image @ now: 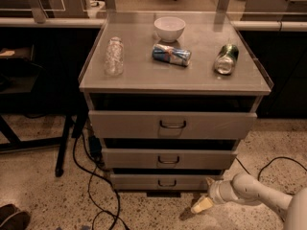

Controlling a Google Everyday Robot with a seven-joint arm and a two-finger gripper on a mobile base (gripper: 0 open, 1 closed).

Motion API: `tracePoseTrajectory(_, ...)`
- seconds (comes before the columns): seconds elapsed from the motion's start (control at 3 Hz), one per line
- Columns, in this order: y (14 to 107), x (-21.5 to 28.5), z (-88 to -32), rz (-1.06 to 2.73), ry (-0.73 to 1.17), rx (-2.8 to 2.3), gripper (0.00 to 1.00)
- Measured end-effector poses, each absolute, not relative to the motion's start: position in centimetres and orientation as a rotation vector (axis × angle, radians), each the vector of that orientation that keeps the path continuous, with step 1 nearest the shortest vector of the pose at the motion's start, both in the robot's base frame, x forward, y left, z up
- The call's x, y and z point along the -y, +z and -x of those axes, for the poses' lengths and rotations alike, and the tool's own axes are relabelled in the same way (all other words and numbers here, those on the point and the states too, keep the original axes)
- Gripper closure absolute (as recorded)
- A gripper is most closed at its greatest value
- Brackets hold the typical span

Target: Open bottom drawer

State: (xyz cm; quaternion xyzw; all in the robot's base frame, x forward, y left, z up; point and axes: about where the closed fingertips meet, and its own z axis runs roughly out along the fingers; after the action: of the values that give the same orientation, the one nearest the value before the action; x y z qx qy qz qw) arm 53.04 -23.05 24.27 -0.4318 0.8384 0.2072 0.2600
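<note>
Currently the hand (pixel 203 202) is hanging low over the speckled floor (pixel 43 195), just off the right end of the bottom drawer (pixel 139 181) and a little in front of it. It is not touching the drawer front. The hand is spread wide open. The pale arm (pixel 254 193) is reaching in from the lower right corner, angling down and to the left toward the cabinet.

The bottom drawer is sitting at the foot of the grey cabinet, directly under the middle drawer (pixel 134 158), with the top drawer (pixel 124 124) above both. Its front is looking the narrowest and shortest of the three, and its small dark wire handle (pixel 167 182) is showing at the centre, well to the left of the hand. Dark gaps are showing above each drawer front.

On the worktop (pixel 144 78) a white bowl (pixel 169 28) is standing toward the back. A clear bottle (pixel 114 55) is lying at the left, a blue can (pixel 171 54) is lying on its side in the middle, and a green can (pixel 226 59) is lying at the right. All four are resting apart from one another.

Black cables (pixel 91 176) are trailing across the floor left of the cabinet.
</note>
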Motion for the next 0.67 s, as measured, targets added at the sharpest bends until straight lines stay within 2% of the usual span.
tracePoseTrajectory(0.67, 22.6, 23.0, -55.8, 1.137, 0.507, -2.267, 0.00)
